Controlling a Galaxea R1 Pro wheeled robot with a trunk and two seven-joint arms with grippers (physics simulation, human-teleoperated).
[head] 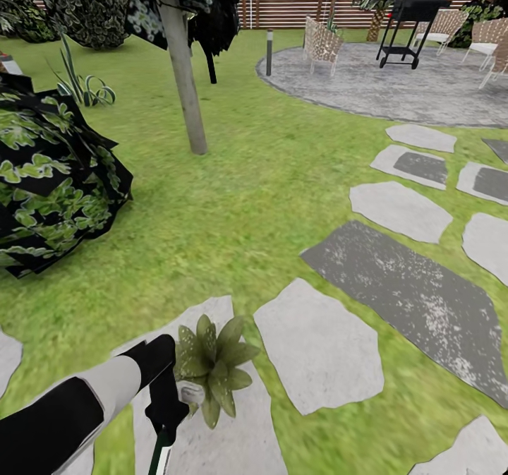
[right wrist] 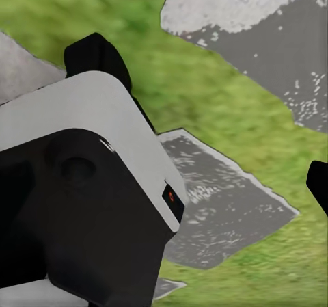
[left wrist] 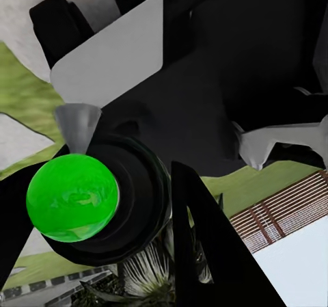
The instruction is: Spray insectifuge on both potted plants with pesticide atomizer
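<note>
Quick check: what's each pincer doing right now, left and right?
Left pincer: shut on the pesticide atomizer, held right beside a potted plant.
Right pincer: cannot be told; the right wrist view gives no clear look at its fingers.

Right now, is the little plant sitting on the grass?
No, in the head view the potted plant sits on a pale grey stepping stone, not on the lawn around it.

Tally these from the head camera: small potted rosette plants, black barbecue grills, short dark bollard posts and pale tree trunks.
Small olive-green rosette plant in a grey pot: 1
Black barbecue grill: 1
Short dark bollard post: 1
Pale grey tree trunk: 1
Total: 4
</note>
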